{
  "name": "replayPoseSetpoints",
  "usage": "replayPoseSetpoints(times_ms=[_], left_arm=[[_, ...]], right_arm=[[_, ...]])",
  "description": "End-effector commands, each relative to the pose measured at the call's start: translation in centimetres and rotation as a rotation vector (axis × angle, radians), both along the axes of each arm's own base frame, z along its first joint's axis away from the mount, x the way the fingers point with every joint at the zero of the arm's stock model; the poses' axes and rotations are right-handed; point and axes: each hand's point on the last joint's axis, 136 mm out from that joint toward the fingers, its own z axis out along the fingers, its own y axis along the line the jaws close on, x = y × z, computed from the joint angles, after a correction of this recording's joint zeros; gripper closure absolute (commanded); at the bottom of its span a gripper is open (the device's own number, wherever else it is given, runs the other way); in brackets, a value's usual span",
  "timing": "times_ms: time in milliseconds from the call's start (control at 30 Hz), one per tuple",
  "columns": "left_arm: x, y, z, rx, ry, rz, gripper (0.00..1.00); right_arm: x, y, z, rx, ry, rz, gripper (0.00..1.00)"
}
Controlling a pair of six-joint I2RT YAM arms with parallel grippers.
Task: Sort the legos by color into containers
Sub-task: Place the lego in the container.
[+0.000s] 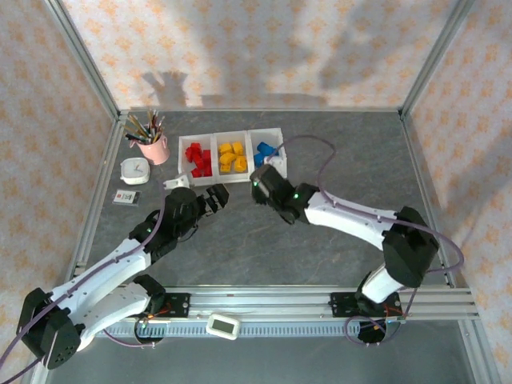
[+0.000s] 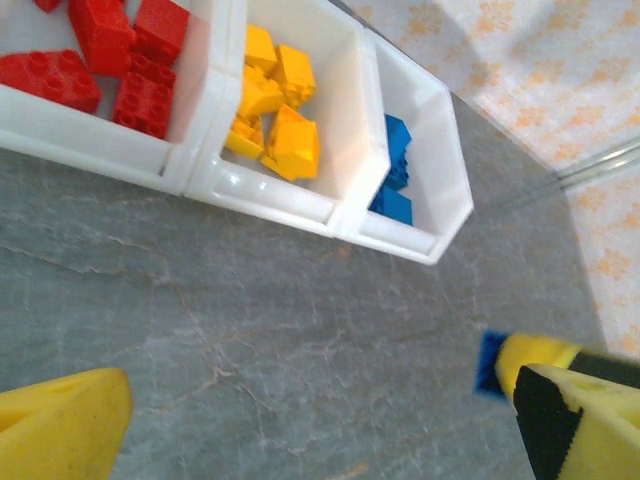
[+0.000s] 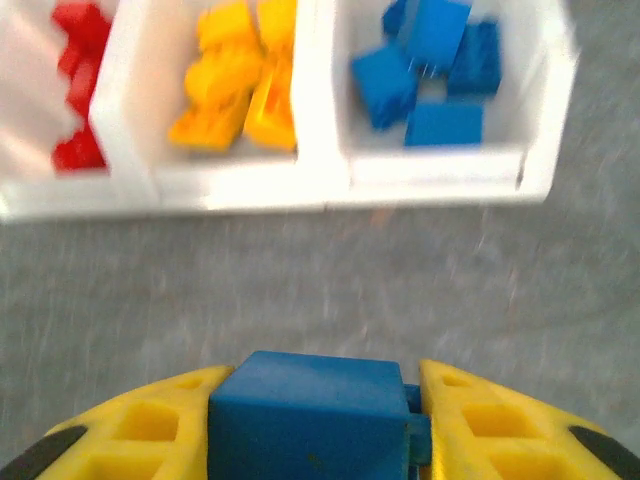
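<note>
The containers (image 1: 232,132) form one white tray of three bins at the back of the table. The left bin holds red legos (image 1: 198,158), the middle bin yellow legos (image 1: 232,157), the right bin blue legos (image 1: 265,150). My right gripper (image 3: 318,385) hovers just in front of the tray (image 3: 440,165), shut on a blue lego (image 3: 310,425) squeezed between its yellow fingers (image 3: 500,420). From above, that gripper (image 1: 260,174) sits near the blue bin's front wall. My left gripper (image 2: 320,440) stands open over bare table, to the left of the right gripper (image 1: 218,196). The held blue lego (image 2: 489,362) shows at its right.
A pink cup of pencils (image 1: 152,144) stands left of the tray, with a small white clock (image 1: 134,170) and a card (image 1: 126,197) nearer the left wall. A white timer (image 1: 223,325) lies on the front rail. Grey tabletop (image 1: 240,240) stretches between the arms.
</note>
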Motion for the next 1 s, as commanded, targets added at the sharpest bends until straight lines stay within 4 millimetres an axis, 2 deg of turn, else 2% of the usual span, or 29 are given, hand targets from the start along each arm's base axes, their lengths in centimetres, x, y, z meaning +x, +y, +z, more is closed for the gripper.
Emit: replayPoseSetpoints(times_ms=[0, 100, 333, 500, 567, 667, 767, 867, 967], left_arm=[[1.3, 0.3, 1.3, 0.023, -0.027, -0.014, 0.01], [2.1, 0.8, 1.8, 0.043, -0.031, 0.001, 0.01], [3.4, 1.1, 2.2, 0.054, -0.034, 0.006, 0.01], [3.7, 1.2, 2.1, 0.046, -0.039, 0.008, 0.01], [3.8, 1.4, 2.0, 0.047, -0.035, 0.014, 0.01], [3.9, 1.7, 2.0, 0.048, -0.037, 0.020, 0.01], [4.0, 1.9, 1.9, 0.049, -0.036, 0.024, 0.01], [4.1, 2.2, 1.7, 0.051, -0.033, 0.030, 0.01], [4.2, 2.4, 1.6, 0.049, -0.034, 0.038, 0.01]], right_arm=[[4.6, -0.6, 1.0, -0.073, -0.075, -0.044, 0.59], [7.9, -0.7, 0.9, -0.090, -0.081, -0.068, 0.60], [14.3, -1.4, -0.5, -0.117, -0.099, -0.119, 0.59], [18.5, -0.6, -1.9, -0.117, -0.090, -0.105, 0.59], [19.9, -0.4, -2.0, -0.124, -0.089, -0.104, 0.51], [20.7, 0.3, -0.9, -0.116, -0.106, -0.083, 0.39], [20.7, 0.2, 1.3, -0.099, -0.133, -0.086, 0.33], [19.6, -0.3, 3.9, -0.054, -0.170, -0.084, 0.31], [17.7, -1.3, 6.0, -0.012, -0.199, -0.086, 0.28]])
